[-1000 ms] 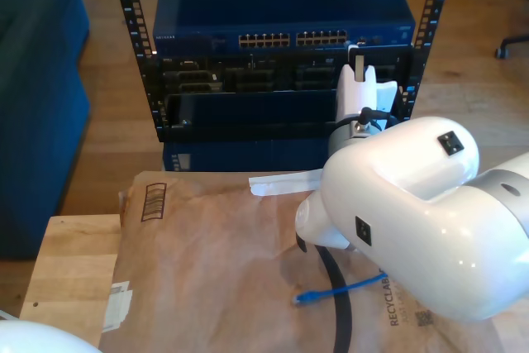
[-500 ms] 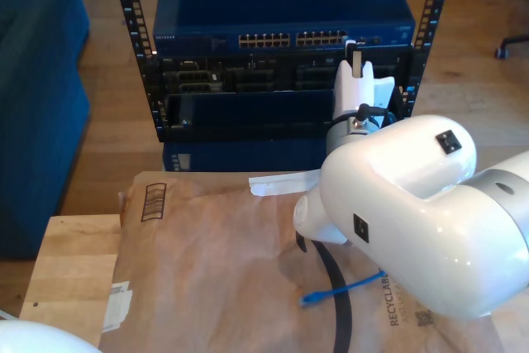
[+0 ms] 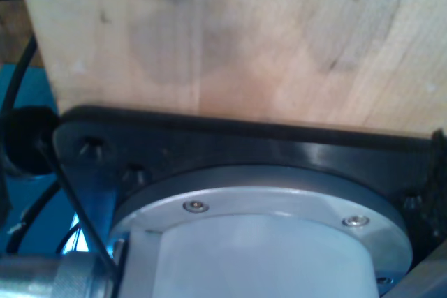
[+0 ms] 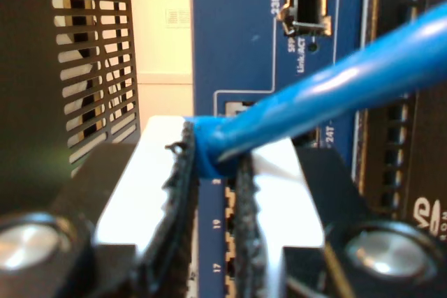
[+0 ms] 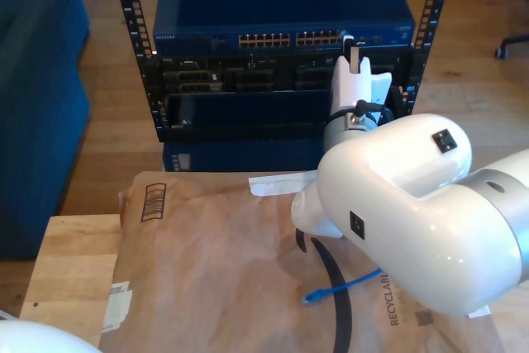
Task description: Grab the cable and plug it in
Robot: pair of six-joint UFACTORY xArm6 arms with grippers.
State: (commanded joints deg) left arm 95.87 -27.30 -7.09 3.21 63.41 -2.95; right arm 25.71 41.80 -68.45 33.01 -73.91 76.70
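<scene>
The cable (image 4: pixel 335 92) is thin and bright blue. My second gripper (image 4: pixel 213 151) is shut on it, the padded fingers (image 4: pixel 180 193) pinching it just behind its end, which the fingers hide. Right beyond the fingertips is the blue network switch (image 4: pixel 244 47), with numbered ports and a small SFP slot (image 4: pixel 309 5). In the exterior view my second gripper (image 5: pixel 354 51) is at the right end of the switch's port row (image 5: pixel 289 39). The cable's loose end (image 5: pixel 318 293) lies on the brown paper, trailing under the white arm (image 5: pixel 397 204).
The switch (image 5: pixel 281 6) sits in a black rack (image 5: pixel 124 6) with other units below. Brown paper (image 5: pixel 215 262) covers a wooden table (image 5: pixel 70 262). A thick black printed line curves over the paper. A blue sofa (image 5: pixel 33 121) stands at the exterior view's left.
The white arm has pushed farther toward the switch, lifting my second gripper up to the port row. The cable's loose end has slid a little toward the exterior view's right.
</scene>
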